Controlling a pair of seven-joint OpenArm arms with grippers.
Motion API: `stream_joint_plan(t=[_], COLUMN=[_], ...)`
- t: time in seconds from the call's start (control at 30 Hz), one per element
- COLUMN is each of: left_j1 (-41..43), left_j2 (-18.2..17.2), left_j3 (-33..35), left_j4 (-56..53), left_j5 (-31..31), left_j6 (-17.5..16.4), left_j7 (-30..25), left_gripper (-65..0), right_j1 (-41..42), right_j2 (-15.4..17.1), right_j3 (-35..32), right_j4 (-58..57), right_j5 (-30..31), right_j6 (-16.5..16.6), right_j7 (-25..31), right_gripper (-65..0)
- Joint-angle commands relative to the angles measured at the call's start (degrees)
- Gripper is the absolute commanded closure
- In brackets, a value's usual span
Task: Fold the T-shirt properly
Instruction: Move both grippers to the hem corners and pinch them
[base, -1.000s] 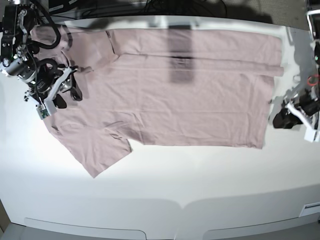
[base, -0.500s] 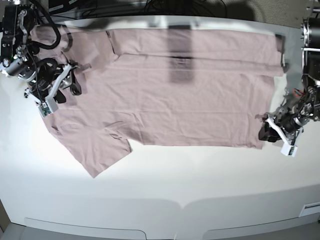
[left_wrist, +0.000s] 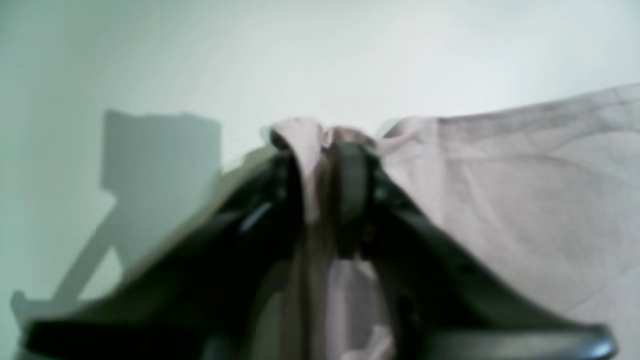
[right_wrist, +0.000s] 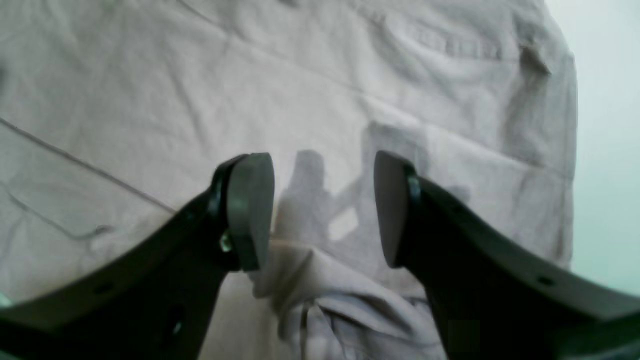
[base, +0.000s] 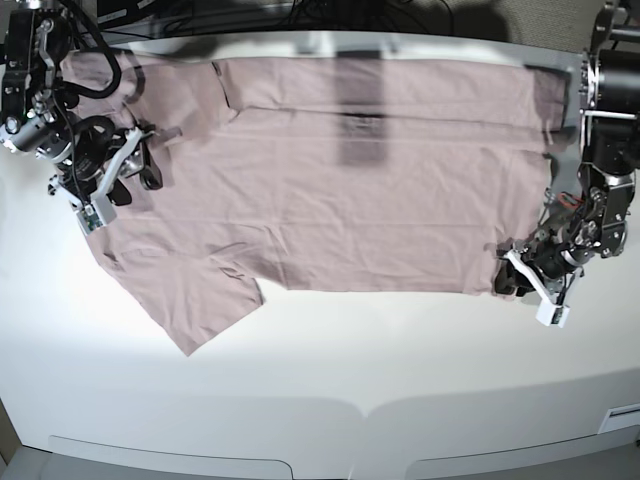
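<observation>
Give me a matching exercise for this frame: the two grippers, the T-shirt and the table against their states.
Things:
1. left gripper
2. right gripper
3. T-shirt
4. table

States:
A. open, over the fabric
B. white, carrying the garment
C. shut on the pink hem corner
D. lying spread out, one sleeve sticking out toward the front edge

Pairs: 1-C, 2-A, 3-D, 4-B

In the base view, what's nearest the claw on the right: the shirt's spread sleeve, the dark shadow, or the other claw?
From the left claw, shut on the T-shirt hem:
1. Dark shadow, mid-shirt, top centre.
2. Spread sleeve, lower left.
3. Right claw, open, far left.
</observation>
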Motion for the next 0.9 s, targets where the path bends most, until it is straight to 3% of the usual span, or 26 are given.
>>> stream_joint_plan(t=[0.0, 0.03, 0.2, 0.3, 0.4, 0.6, 0.73, 0.87], left_j1=[-0.11, -0.13, -0.13, -0.11, -0.11, -0.09, -0.09, -0.09], left_j2=[-0.09, -0.17, -0.24, -0.2, -0.2, -0.17, 0.09, 0.11], left_j3=[0.22, 0.22, 0.22, 0.22, 0.22, 0.22, 0.22, 0.22], left_j4=[-0.17, -0.17, -0.17, -0.17, -0.17, -0.17, -0.17, -0.17], left_j5=[1.99, 1.99, 1.03, -1.09, -4.76, -5.22, -5.25, -6.47], left_j6=[-0.54, -0.54, -0.54, -0.54, -0.54, -0.54, -0.54, -0.54], left_j7=[4.63, 4.61, 4.52, 4.92, 6.12, 6.23, 5.55, 5.33], left_gripper=[-3.4, 0.0, 0.0, 0.0, 0.0, 0.0, 0.0, 0.0], right_j1=[0.5, 0.52, 2.47, 7.13, 13.2, 27.17, 35.93, 44.19], right_j2=[1.03, 1.03, 0.87, 0.94, 1.07, 4.57, 6.78, 7.28], right_j3=[0.5, 0.5, 0.33, 0.28, -0.2, -9.97, -15.87, -21.07], right_j4=[0.94, 0.94, 0.9, -1.03, -6.73, -23.52, -32.0, -39.85], right_j5=[0.9, 0.9, -2.36, -6.93, -5.73, -4.98, -4.63, -4.68], right_j6=[-0.24, -0.22, -1.84, -3.96, -3.89, -3.67, -3.58, -3.28], right_j7=[2.08, 2.97, 7.13, 7.34, 7.3, 4.76, 3.39, 3.43], right_gripper=[-32.8, -32.8, -32.8, -32.8, -32.8, -32.9, -36.2, -36.2])
